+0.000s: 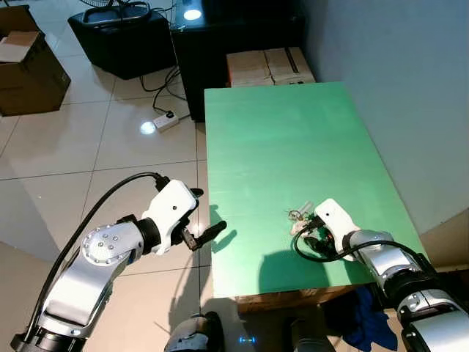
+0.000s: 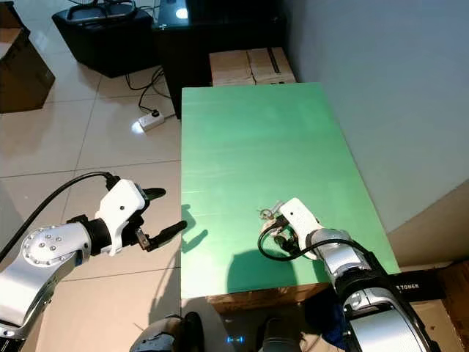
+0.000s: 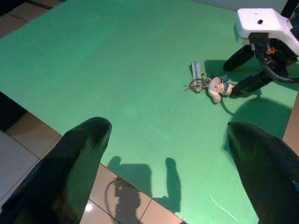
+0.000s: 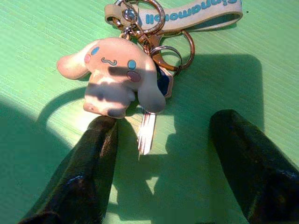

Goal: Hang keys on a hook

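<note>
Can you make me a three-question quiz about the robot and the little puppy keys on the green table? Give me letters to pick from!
1. Where do the keys lie?
A. on the green table
B. on the floor
C. in a cardboard box

2. What colour is the strap on the key ring?
A. red with black letters
B. white with blue letters
C. plain yellow

3. How are the right gripper's fingers?
A. shut on the keys
B. open, one on each side of the key
C. shut on nothing

Answers: 1 A, the keys rest flat on the table near the right gripper. 2 B, the right wrist view shows blue letters on a white strap. 3 B, a wide gap shows between the two black fingers.
</note>
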